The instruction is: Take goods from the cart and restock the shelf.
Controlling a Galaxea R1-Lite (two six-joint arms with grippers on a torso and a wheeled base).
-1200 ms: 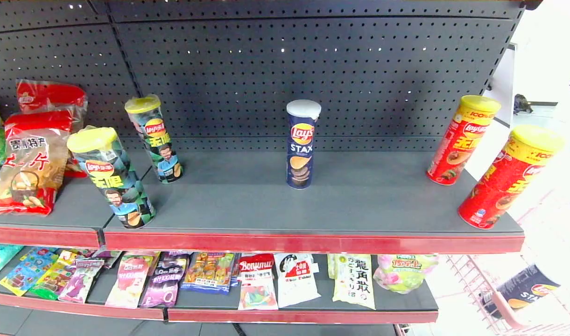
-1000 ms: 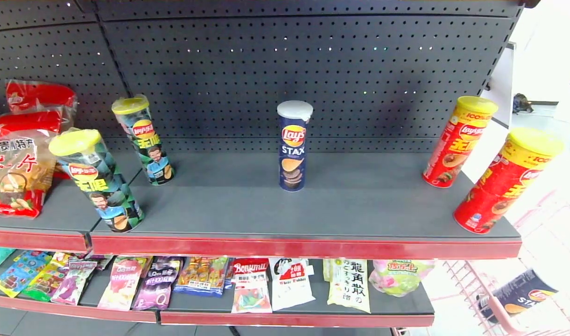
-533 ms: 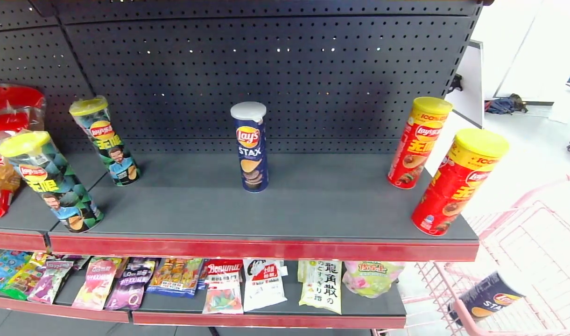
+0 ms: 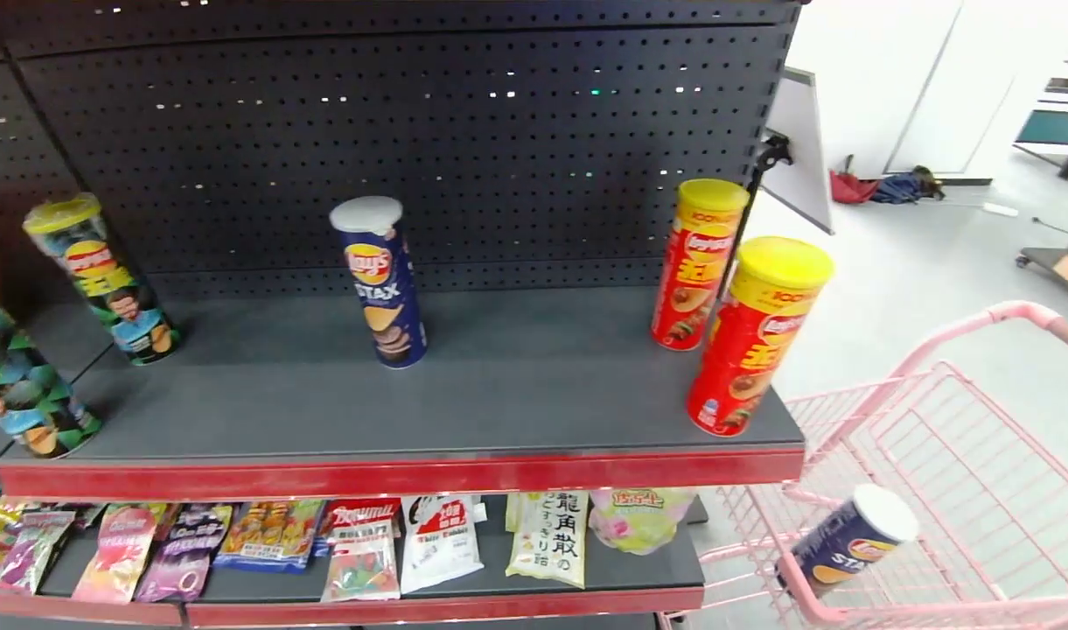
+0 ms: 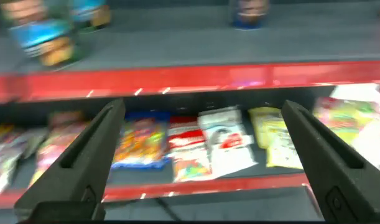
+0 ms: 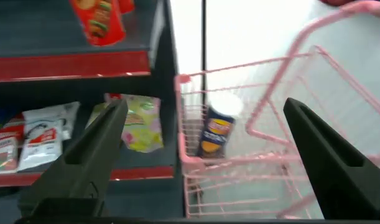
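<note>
Pink wire makes up the cart (image 4: 953,411), which is seen in the head view just to the right of the shelf (image 4: 394,472). One standing blue can (image 4: 848,538) is found inside the cart, close to its near rim. On the shelf, one standing blue can (image 4: 378,280) is placed near the middle. Two red cans (image 4: 757,337) are stood at the right end, and two green cans (image 4: 101,280) are stood at the left end. That makes six cans when all are counted. A row of snack bags (image 4: 446,542) is laid on the lower shelf (image 4: 429,604); they overlap too much to be counted.

In the left wrist view, the left pincer (image 5: 202,162) is spread wide and nothing is held in it. It is pointed at the snack bags, below the red edge of the shelf.

In the right wrist view, the right pincer (image 6: 205,162) is spread wide too, and it is empty. It is pointed at the cart, and the standing blue can is seen past it, well apart from the fingers.

It is judged that the fetching step is in hand and the can is not yet picked up. Next, the right pincer needs to be brought down into the cart and closed around the can's round side. Then the can must be lifted over the rim and stood up on the shelf.
</note>
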